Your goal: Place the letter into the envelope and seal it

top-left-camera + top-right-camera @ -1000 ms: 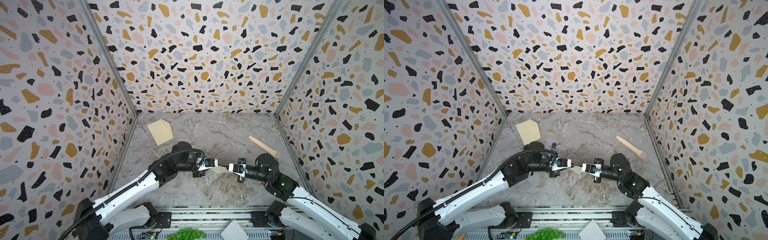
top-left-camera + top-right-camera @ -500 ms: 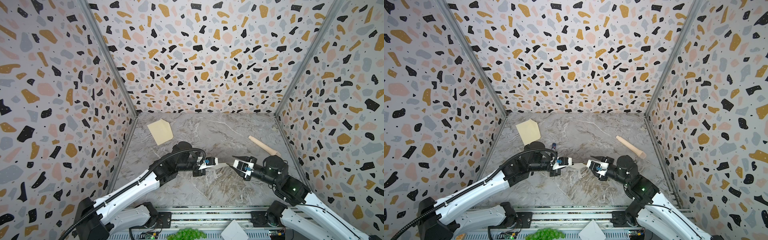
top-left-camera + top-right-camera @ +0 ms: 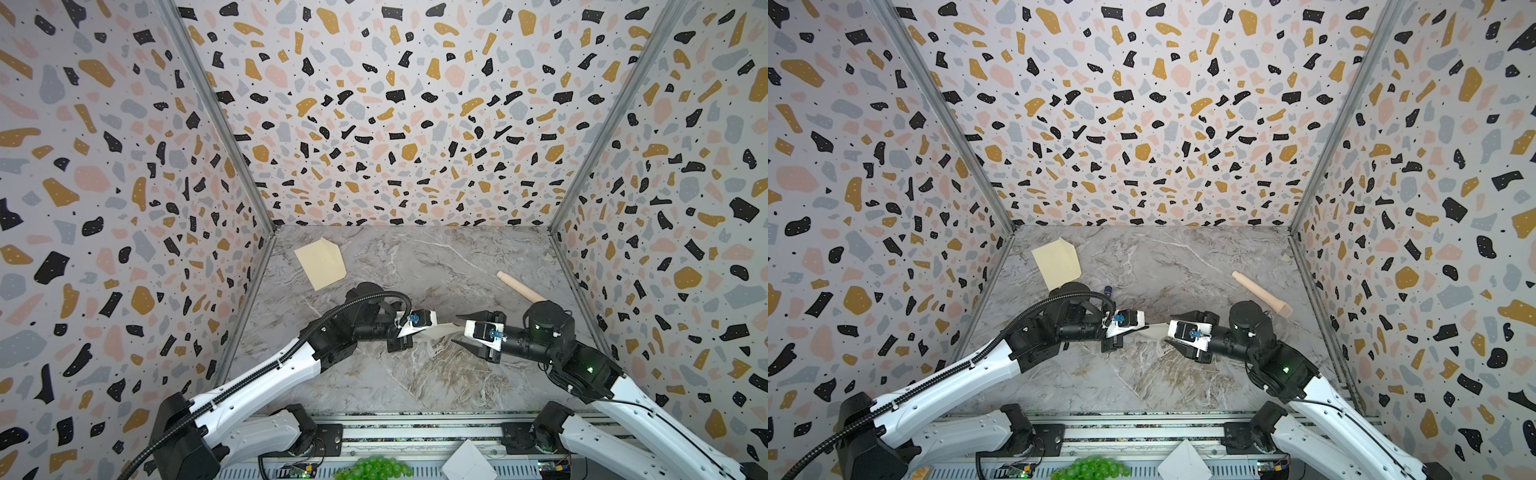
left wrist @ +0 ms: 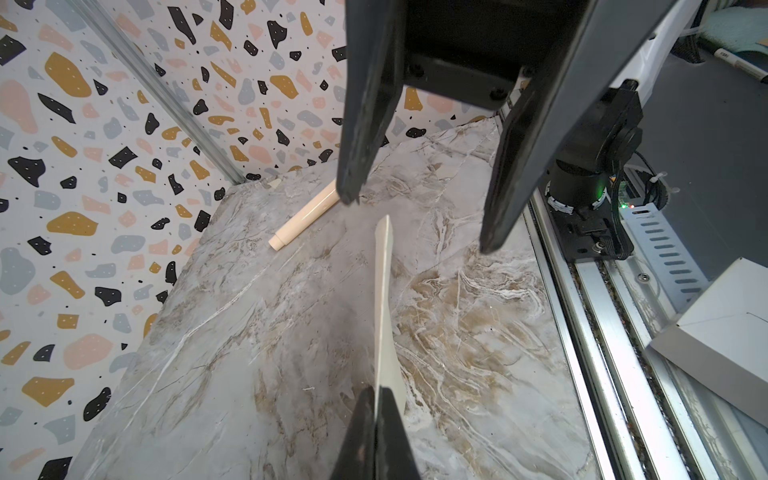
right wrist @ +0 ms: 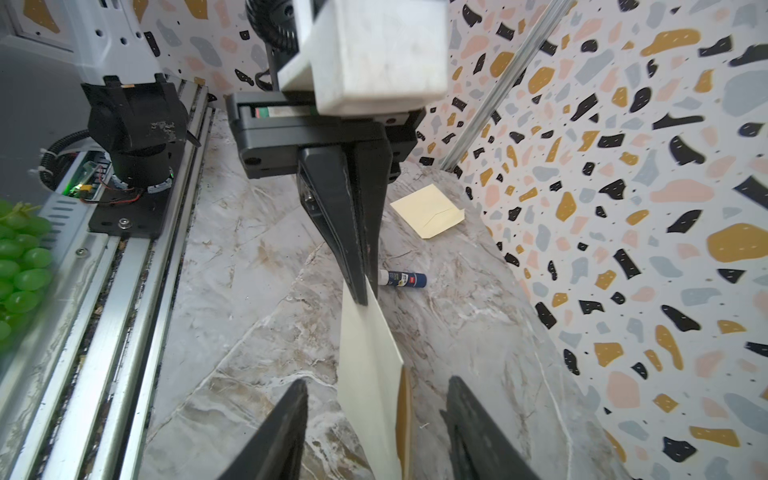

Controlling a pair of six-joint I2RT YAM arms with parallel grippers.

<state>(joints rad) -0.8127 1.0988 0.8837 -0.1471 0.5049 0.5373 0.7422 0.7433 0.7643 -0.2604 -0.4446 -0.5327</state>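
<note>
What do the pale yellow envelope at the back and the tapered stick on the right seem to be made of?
The envelope: thin paper with a matt, pale yellow finish; it lies flat and shows a sharp crease at the flap.
The tapered stick: probably light, smooth wood, judging by its even cream colour and faint sheen; plastic cannot be excluded.

Light was bright and even, shadows soft; top views bowed at the edges, nearest wrist-view parts blurred.
</note>
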